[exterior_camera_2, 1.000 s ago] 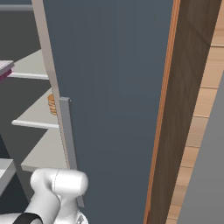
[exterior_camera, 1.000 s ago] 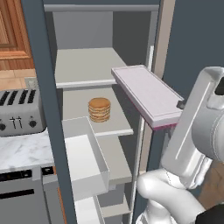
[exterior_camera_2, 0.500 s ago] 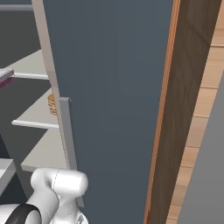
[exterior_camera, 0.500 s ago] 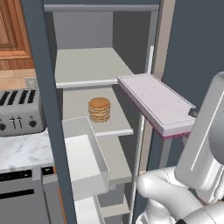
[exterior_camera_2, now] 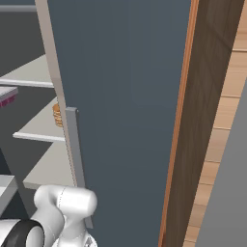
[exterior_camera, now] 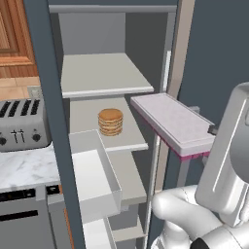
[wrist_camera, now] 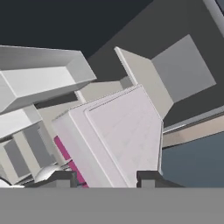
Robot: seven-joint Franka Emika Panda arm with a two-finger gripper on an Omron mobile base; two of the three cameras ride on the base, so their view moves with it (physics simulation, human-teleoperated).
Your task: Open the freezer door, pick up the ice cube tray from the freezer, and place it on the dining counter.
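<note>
The ice cube tray [exterior_camera: 174, 123] hangs level in the air outside the freezer [exterior_camera: 99, 82], right of the pancake stack [exterior_camera: 111, 121]. The gripper [wrist_camera: 104, 178] is clamped on its near end, its contact cut off at the hand view's bottom. The right base view shows the tray's end [exterior_camera_2: 6, 94] cropped at the edge.

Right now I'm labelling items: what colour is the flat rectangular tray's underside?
Magenta, beneath the pale pink-white ice cube tray; left base view shows it best.
</note>
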